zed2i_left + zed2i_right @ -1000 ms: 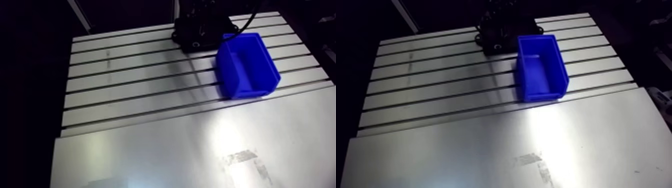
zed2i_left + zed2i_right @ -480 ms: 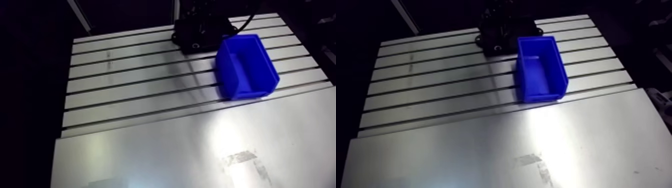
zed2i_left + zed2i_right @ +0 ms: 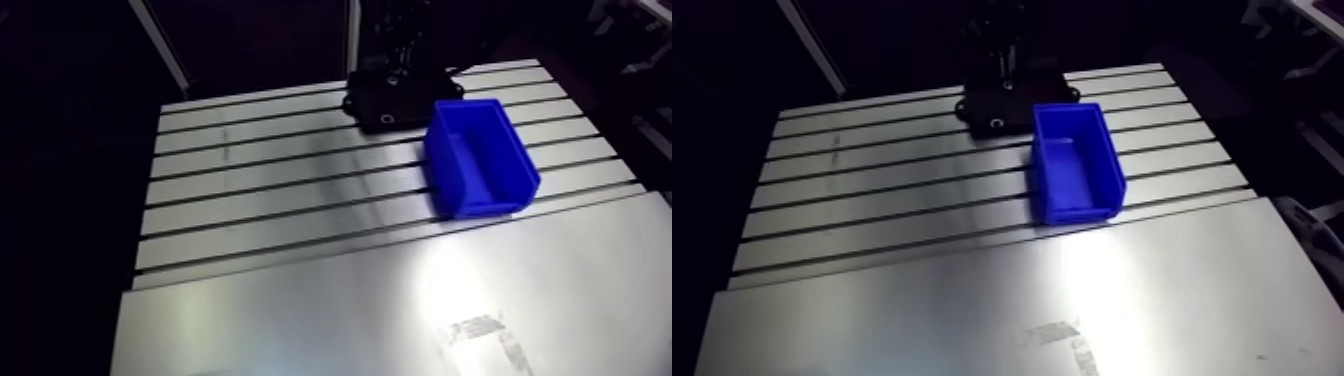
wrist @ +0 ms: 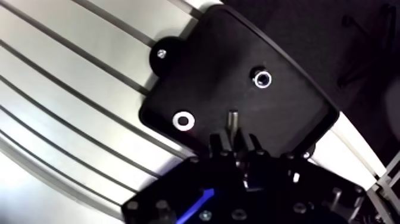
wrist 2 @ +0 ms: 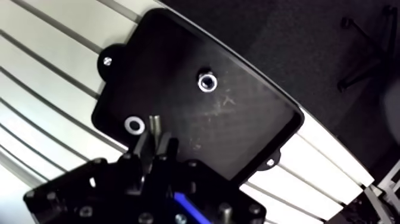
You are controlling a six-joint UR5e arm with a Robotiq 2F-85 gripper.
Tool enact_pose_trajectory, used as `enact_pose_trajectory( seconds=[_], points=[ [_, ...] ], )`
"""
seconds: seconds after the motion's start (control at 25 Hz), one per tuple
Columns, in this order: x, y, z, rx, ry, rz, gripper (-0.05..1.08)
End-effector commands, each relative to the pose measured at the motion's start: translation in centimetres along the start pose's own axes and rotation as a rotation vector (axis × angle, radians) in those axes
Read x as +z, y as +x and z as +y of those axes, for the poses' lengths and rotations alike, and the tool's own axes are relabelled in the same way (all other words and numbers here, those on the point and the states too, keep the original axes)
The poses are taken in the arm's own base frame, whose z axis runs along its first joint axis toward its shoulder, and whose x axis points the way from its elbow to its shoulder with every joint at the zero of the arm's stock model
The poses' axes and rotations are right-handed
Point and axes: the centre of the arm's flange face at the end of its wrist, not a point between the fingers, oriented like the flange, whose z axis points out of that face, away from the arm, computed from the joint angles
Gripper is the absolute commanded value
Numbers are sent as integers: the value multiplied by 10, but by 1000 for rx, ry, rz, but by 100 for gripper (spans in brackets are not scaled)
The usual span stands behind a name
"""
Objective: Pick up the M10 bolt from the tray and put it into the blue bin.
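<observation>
Your gripper [image 4: 234,138] has its fingers [image 4: 218,143] drawn narrow, and the M10 bolt [image 4: 233,118] appears pinched between them. Its shank stands out ahead of the fingertips, with the long axis in line with the fingers, so it points down at the tray [image 4: 286,113]. You cannot tell from the wrist view how deep the bite is, since the fingers hide the bolt's near end.

Below the bolt is the black tray. On it a washer [image 4: 183,121] lies beside the bolt's tip and a nut [image 4: 262,78] lies farther ahead, both apart from it.

What the next move turns on is the blue bin [image 3: 480,160]. Only a sliver of it shows in the wrist view. In the arm view it sits just beside the tray, on the camera's side, open top up and long axis across the table's slots.

The table [image 3: 250,200] is flat slotted aluminium, and nothing stands between tray and bin. You need to clear the bin's near wall, which judging from the arm view is higher than the tray's rim.
</observation>
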Motion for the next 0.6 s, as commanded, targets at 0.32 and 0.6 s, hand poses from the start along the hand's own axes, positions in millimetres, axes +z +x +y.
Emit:
enact_pose_trajectory(
  seconds=[0.32, 0.6],
  points=[
    [-103, -53, -26, -256, 11, 21, 101],
    [-138, -105, -28, -473, 94, 57, 101]
  ],
)
